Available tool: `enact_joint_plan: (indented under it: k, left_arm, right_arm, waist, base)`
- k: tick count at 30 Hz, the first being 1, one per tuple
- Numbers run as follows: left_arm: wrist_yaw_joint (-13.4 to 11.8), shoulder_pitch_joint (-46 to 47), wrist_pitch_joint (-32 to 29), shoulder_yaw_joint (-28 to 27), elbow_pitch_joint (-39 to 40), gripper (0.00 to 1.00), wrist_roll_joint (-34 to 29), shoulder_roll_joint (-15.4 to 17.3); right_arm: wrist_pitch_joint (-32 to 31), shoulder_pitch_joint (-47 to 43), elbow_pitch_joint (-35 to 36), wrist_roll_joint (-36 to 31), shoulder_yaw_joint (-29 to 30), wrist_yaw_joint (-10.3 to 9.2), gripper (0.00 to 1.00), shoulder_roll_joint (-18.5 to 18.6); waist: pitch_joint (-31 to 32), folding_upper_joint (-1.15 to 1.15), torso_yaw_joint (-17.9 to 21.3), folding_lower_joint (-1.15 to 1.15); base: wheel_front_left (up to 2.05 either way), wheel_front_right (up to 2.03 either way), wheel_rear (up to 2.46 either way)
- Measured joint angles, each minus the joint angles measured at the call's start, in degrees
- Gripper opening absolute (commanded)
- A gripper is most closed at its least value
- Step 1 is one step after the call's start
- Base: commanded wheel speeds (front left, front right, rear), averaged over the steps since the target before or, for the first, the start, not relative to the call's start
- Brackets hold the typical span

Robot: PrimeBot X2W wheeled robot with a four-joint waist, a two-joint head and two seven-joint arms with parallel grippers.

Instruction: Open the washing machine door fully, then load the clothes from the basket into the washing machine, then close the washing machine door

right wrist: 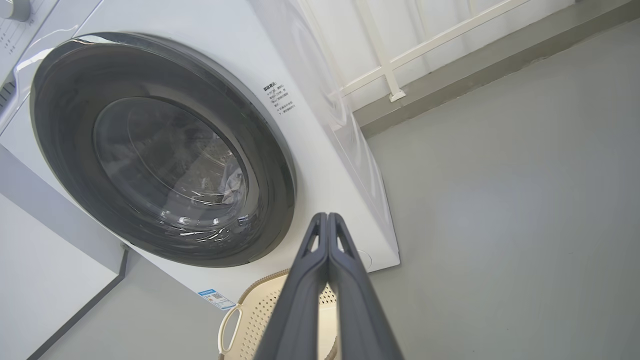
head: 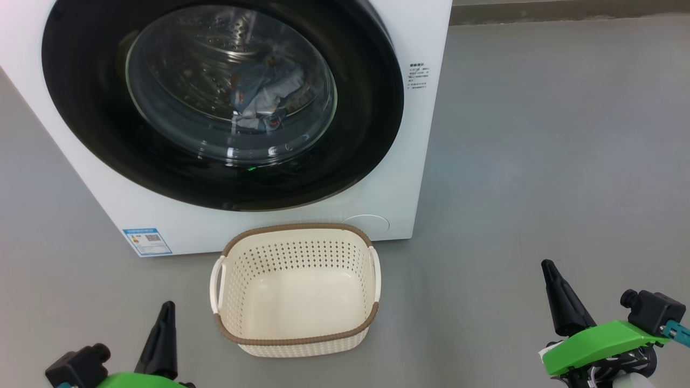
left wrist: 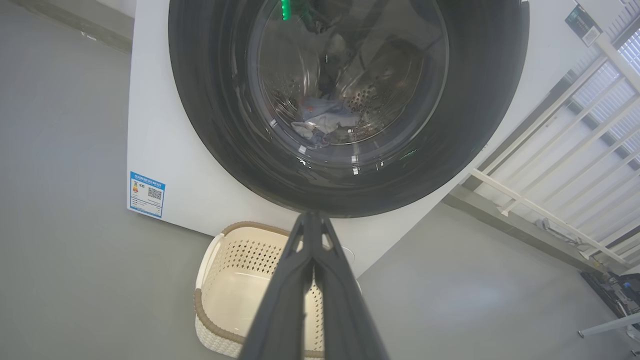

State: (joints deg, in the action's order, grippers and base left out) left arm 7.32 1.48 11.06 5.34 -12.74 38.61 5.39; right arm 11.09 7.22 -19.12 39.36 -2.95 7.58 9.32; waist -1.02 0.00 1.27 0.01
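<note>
– Down at the lower left of the head view, your left gripper (head: 168, 311) hovers over the floor (head: 539, 134). Its two dark fingers are pressed together and pinch nothing.
– And the basket?
– Just to its right. The basket (head: 295, 227) stands on the floor close in front of the washing machine (head: 183, 229), and you can see its bare bottom. The clothes (head: 264, 91) lie in the drum, visible through the glass of the washing machine door (head: 86, 81), which sits flush against the front.
– So which step am I on?
– The last one, by my reading: the load is in and the door looks closed. At the lower right, your right gripper (head: 551, 272) is well apart from the basket, its fingers likewise pressed together and empty.
– What does the next move call for?
– Very little. Whether the latch has caught, I cannot tell. If it hasn't, push on the black rim with your fingers closed. Otherwise, hold both arms clear.
</note>
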Motion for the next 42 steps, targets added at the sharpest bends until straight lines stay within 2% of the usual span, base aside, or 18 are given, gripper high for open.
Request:
enact_joint_plan:
  k: [42]
  left_arm:
    - [0.0, 0.32, -6.61, -3.77, -0.96, 0.0, 21.43, -1.05]
  right_arm:
    - [-7.05, -0.29, 1.33, 21.07, 4.16, 0.0, 0.0, -2.54]
  waist:
    - [0.34, 0.0, -0.52, -0.01]
  base:
    - [0.0, 0.0, 0.0]
